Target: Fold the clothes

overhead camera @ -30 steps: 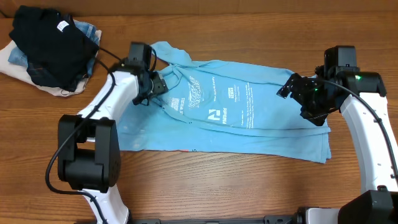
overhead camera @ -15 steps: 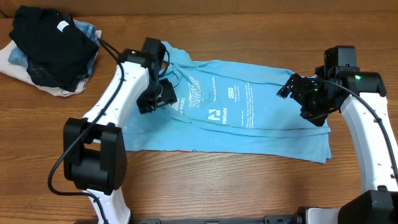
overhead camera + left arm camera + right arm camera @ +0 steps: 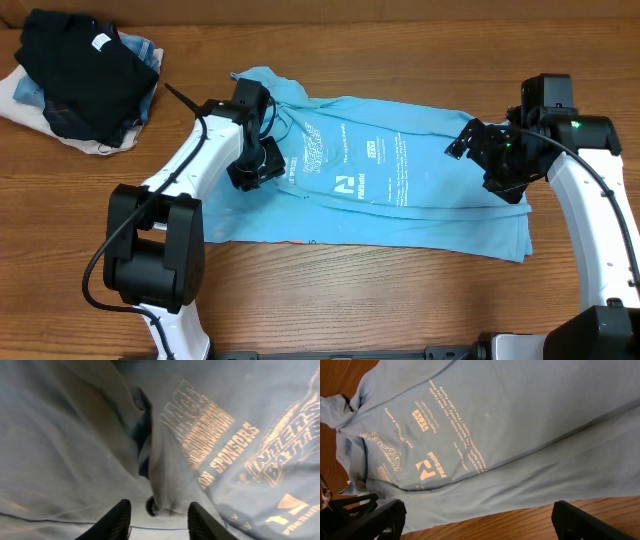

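Note:
The sky-blue shirt (image 3: 400,190) lies spread on the table with its printed lettering up, collar end to the left. My left gripper (image 3: 256,165) is closing just above the shirt's left part, next to a raised fold (image 3: 170,475) near the print; nothing is between its fingers (image 3: 157,520). My right gripper (image 3: 500,150) is open and empty, hovering over the shirt's right end. In the right wrist view the shirt (image 3: 510,425) fills most of the frame with its hem edge along the wood.
A pile with a black garment (image 3: 80,75) over denim and white fabrics sits at the back left corner. Bare wooden table (image 3: 400,300) runs along the front.
My left gripper moved right from the sleeve area onto the shirt body, and the sleeve at the back left now lies free. The right arm has not moved.

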`<state>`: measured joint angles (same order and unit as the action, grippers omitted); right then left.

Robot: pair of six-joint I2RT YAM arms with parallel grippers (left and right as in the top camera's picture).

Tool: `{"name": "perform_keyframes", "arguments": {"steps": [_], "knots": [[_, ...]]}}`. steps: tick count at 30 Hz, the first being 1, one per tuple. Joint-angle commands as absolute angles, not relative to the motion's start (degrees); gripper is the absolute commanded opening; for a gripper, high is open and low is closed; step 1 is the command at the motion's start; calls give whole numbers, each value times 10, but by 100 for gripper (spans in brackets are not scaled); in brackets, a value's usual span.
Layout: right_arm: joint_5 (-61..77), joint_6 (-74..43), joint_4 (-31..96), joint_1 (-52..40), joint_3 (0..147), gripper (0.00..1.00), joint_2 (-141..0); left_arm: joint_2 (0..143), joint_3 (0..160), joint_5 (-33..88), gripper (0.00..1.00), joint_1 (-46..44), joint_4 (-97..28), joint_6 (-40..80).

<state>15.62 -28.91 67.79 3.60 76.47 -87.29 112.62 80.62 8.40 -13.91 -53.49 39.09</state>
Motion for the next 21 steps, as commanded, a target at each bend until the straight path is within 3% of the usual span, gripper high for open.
{"name": "perform_keyframes", "arguments": {"steps": [1, 6, 21], "knots": [[150, -292, 678, 34, 772, 98, -868, 1122, 803, 103, 36, -139, -531, 403], [150, -292, 678, 34, 772, 98, -868, 1122, 802, 101, 29, -139, -520, 404], [150, -292, 678, 34, 772, 98, -868, 1150, 797, 124, 22, -140, -481, 420]]}}
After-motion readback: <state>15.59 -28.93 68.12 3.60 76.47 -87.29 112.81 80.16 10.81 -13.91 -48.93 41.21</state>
